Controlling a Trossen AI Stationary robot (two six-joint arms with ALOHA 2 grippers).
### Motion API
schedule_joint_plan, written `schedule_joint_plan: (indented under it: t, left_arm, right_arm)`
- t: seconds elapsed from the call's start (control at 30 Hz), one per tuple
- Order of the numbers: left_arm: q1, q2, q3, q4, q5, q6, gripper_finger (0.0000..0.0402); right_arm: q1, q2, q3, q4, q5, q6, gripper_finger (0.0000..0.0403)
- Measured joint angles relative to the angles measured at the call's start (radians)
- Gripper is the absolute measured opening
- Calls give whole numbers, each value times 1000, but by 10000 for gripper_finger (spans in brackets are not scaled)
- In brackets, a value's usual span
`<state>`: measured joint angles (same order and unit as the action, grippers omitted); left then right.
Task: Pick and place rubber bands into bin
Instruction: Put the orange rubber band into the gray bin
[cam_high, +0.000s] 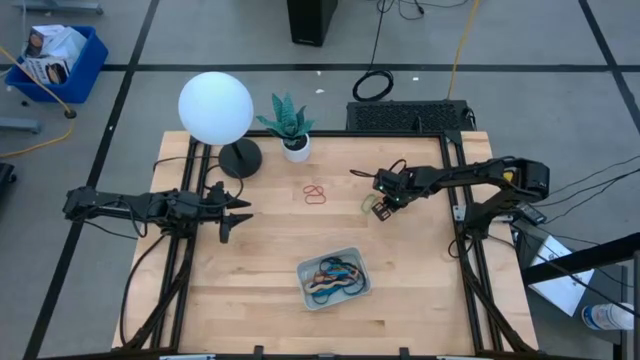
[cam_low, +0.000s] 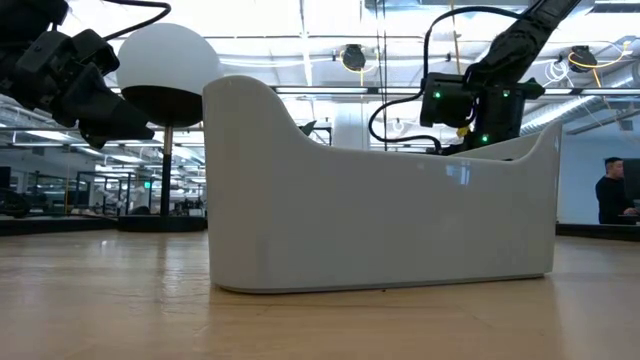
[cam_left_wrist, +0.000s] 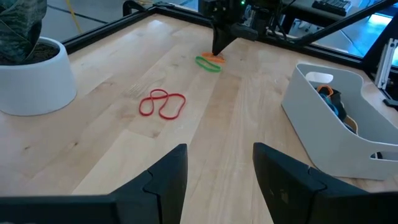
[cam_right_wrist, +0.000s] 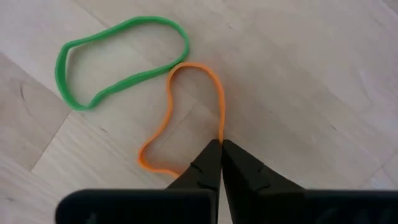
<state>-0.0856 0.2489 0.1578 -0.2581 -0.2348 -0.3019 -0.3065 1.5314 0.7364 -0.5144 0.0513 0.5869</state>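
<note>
Right hand (cam_right_wrist: 221, 144): my fingertips are pressed together on the orange rubber band (cam_right_wrist: 186, 118), apparently pinching one strand of it flat against the surface (cam_high: 260, 260), right of centre, with the green rubber band (cam_right_wrist: 118, 59) lying just beside it. Left hand (cam_left_wrist: 217, 180): mine too, part open and holding nothing, hovering over the left side of the surface. Other stock: a red rubber band (cam_high: 315, 194) loose near the centre; the bin (cam_high: 334, 278) at the near middle, holding several bands, colours hard to sort.
</note>
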Motion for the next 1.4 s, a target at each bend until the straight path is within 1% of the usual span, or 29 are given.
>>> schedule_joint_plan:
  t: [0.13, 0.27, 0.33, 0.53, 0.67, 0.8, 0.9, 0.93, 1.03, 1.1, 1.17, 1.23, 1.4]
  left_arm:
    - [0, 0, 0, 0, 0, 0, 189]
    - [0, 0, 0, 0, 0, -1, 189]
    - [0, 0, 0, 0, 0, -1, 189]
    - [0, 0, 0, 0, 1, 0, 189]
    - [0, 0, 0, 0, 0, 4, 189]
    - [0, 0, 0, 0, 1, 4, 189]
    - [0, 0, 0, 0, 0, 5, 189]
    - [0, 0, 0, 0, 0, 5, 189]
    - [0, 0, 0, 0, 0, 5, 189]
    - [0, 0, 0, 0, 0, 5, 189]
    - [0, 0, 0, 0, 0, 5, 189]
    - [0, 0, 0, 0, 0, 5, 189]
    - [0, 0, 0, 0, 0, 11, 189]
  right_arm:
    - [0, -9, -1, 14, 2, -6, 2]
    - [1, -64, -7, 18, 0, -9, 1]
    - [3, -125, -8, 8, 16, -4, 1]
    - [17, -355, -5, 51, 85, 3, 1]
    - [43, -512, -5, 151, 103, 3, 1]
    - [93, -635, -4, 359, 104, -55, 0]
    - [138, -688, -4, 554, 101, -104, 0]
    - [154, -698, -4, 625, 95, -132, 0]
    - [209, -710, -2, 817, -1, -244, 0]
    - [249, -705, 13, 871, -30, -297, 0]
    - [286, -688, 54, 852, -27, -337, 0]
    - [317, -658, 112, 798, -26, -370, 0]
    - [382, -534, 322, 585, -27, -451, 0]
